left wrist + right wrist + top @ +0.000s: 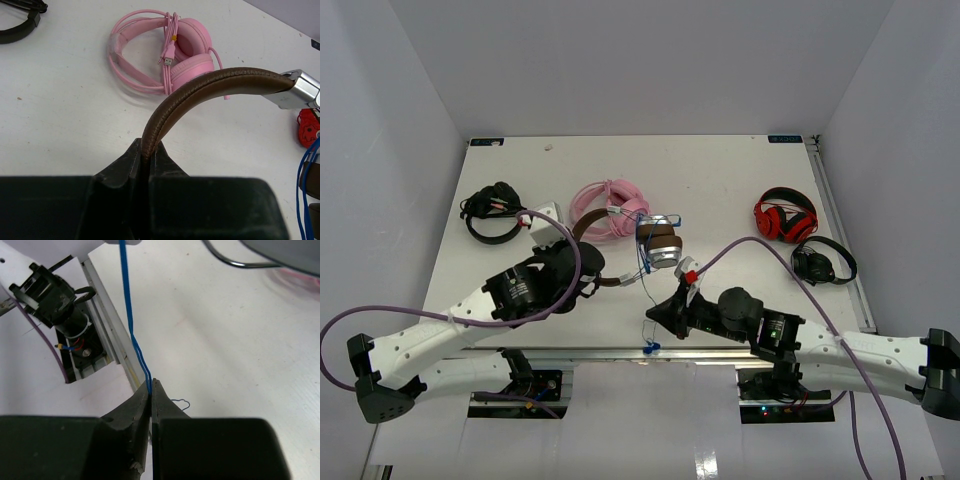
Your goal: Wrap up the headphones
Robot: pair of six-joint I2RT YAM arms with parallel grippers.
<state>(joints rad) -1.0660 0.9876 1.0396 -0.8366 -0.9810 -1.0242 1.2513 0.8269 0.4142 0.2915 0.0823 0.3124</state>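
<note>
top view: white matt table (720,170) closed in by pale walls at the back and both sides, with a metal rail (580,352) along the near edge. open surface across the back strip and through the middle right. tighter room at the left, among black over-ear headphones (490,212) and pink over-ear headphones with a bundled pink cable (610,208). close to the right edge, red-and-black headphones (785,215), with a second black pair (823,262) just beside them.

at mid-table, just in front of the pink pair: over-ear headphones with brown headband and silver-grey ear cups (665,250). left gripper (146,150) closed narrow on the brown headband (210,82), one finger on each side of the band. right gripper (151,387) pinched fully together on the thin blue cord (127,305), near the rail, the cord running from the ear cups toward the near edge.

hidden or unclear: ear cups cut off at the right border of the left wrist view, leaving a silver-grey slider (300,90) and parts of the brown cushions in sight. part of the headband covered by the left arm in the top view. headphones in the right wrist view reduced to a dark blur at the upper border. far end of the cord too small to make out.

materials and shapes: headband grainy, leather-like, a smooth arch; slider squared and metallic; cord fine, in two strands at the pinch; fingers black, matt, wedge-shaped.
</note>
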